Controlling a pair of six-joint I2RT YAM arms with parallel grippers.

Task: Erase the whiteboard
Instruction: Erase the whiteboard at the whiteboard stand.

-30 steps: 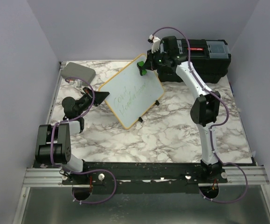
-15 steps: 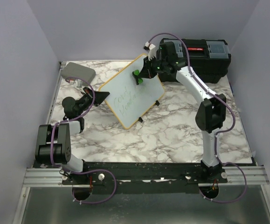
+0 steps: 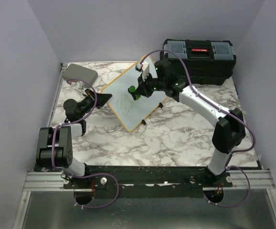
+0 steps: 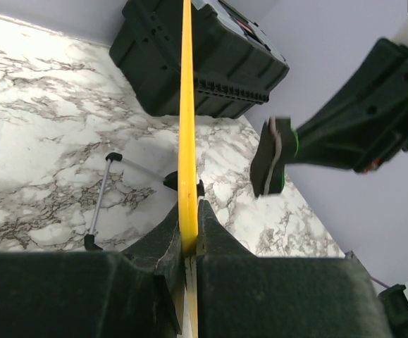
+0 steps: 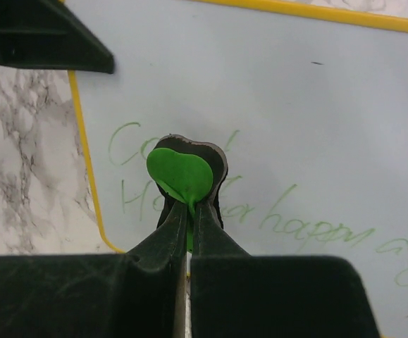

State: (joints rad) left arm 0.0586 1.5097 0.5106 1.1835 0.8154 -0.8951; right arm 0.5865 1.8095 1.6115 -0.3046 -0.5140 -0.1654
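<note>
Toolbox [image 3: 199, 59] shut (contents unseen); eraser [image 3: 133, 91] seemingly touching whiteboard [image 3: 128, 113].

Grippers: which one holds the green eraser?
The right gripper, shut on the green eraser over the writing on the whiteboard. The left gripper instead pinches that board's yellow frame edge.

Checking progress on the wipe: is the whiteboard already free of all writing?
No, green handwriting shows on the whiteboard around the green eraser held by the right gripper.
</note>
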